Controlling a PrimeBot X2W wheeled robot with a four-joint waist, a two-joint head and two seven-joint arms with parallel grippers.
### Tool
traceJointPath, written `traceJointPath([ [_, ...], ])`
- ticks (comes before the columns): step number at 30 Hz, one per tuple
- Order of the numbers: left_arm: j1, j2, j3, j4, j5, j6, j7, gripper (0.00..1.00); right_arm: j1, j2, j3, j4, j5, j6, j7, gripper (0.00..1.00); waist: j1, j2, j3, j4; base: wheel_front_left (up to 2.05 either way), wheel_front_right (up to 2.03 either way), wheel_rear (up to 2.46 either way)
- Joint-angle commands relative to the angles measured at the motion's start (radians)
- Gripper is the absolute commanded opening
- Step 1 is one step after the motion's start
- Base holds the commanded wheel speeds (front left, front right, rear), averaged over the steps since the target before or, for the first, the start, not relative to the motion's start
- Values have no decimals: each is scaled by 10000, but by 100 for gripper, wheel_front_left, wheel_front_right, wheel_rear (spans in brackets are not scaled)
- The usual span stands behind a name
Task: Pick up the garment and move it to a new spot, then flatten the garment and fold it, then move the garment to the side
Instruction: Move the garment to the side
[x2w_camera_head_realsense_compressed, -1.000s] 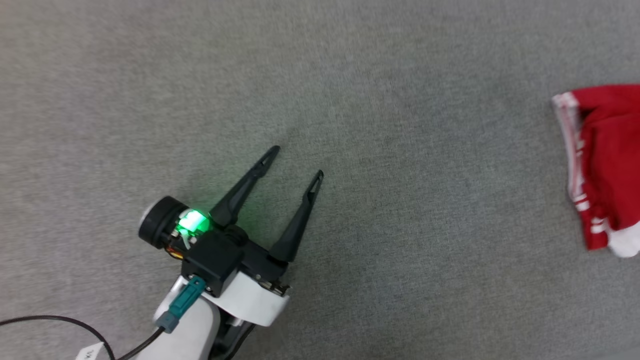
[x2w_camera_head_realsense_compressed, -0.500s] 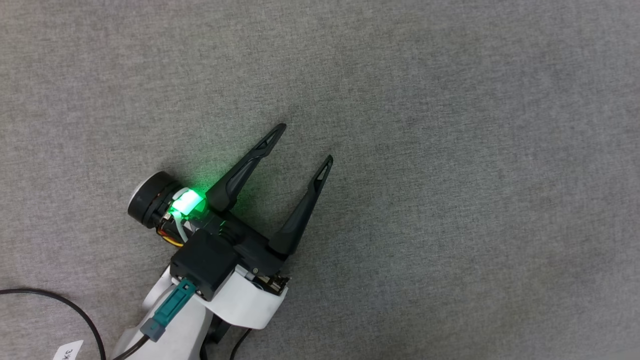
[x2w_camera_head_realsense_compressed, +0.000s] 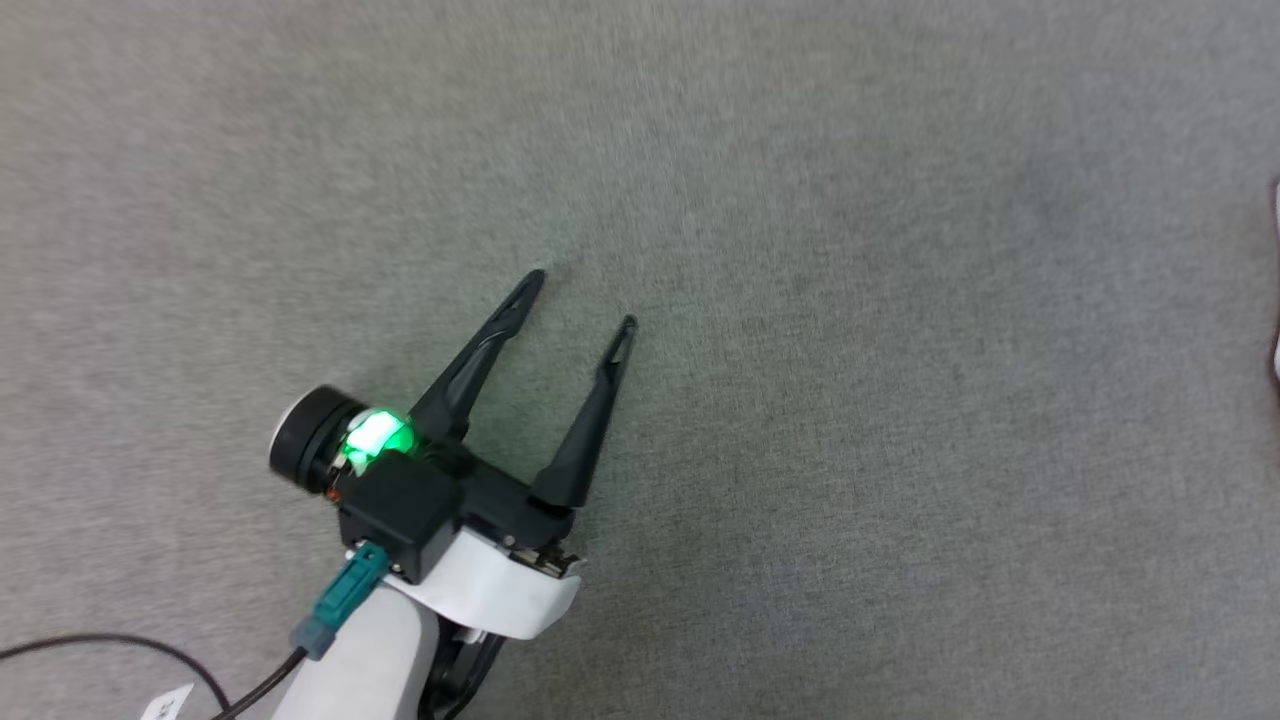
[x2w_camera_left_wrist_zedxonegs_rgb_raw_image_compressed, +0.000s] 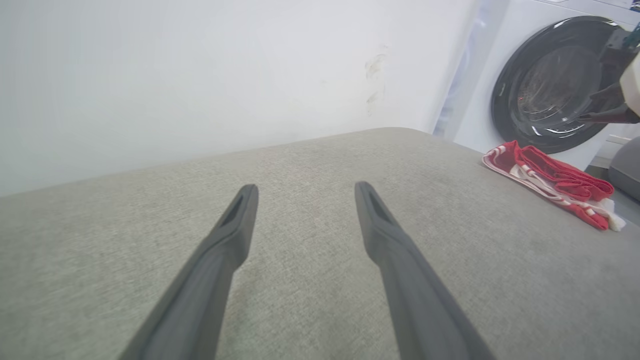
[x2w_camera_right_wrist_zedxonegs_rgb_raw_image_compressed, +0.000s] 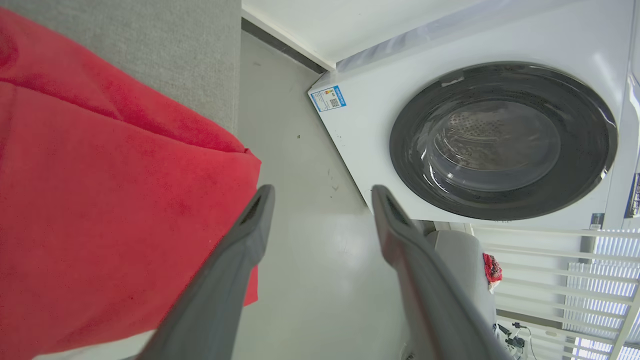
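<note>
Red garment (x2w_camera_left_wrist_zedxonegs_rgb_raw_image_compressed: 550, 187) is lying folded on grey cushion (x2w_camera_left_wrist_zedxonegs_rgb_raw_image_compressed: 500, 275) by the washing machine (x2w_camera_left_wrist_zedxonegs_rgb_raw_image_compressed: 550, 85) — right gripper (x2w_camera_right_wrist_zedxonegs_rgb_raw_image_compressed: 322, 192) is hovering at it, apparently clear, fingers (x2w_camera_right_wrist_zedxonegs_rgb_raw_image_compressed: 240, 250) spread; left gripper (x2w_camera_head_realsense_compressed: 584, 298), farther from the machine, is gaping empty.

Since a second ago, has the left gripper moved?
Cannot tell. Left gripper sits about where it was in the head view, but the camera likely shifted and the grey surface gives no fixed mark.

White forearm (x2w_camera_head_realsense_compressed: 370, 650), black wrist block (x2w_camera_head_realsense_compressed: 400, 515), green light (x2w_camera_head_realsense_compressed: 375, 438), teal plug (x2w_camera_head_realsense_compressed: 340, 600), black cable (x2w_camera_head_realsense_compressed: 110, 637), left tool's (x2w_camera_head_realsense_compressed: 581, 298) two long dark fingers (x2w_camera_head_realsense_compressed: 470, 365)
</note>
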Motion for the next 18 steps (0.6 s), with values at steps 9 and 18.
traceJointPath([
  [9, 1270, -568, 1599, 233, -64, 411, 4, 100, 583, 2094, -922, -2261, 950, -16, -1744, 100, -1, 0, -2900, 1145, 0, 0, 0],
  [18, 2067, -753, 2732, 232, 83, 629, 4, 100, 2216, 5230, -1480, -4562, 2220, -16, -3720, 100, -1, 0, -4004, 1829, 0, 0, 0],
])
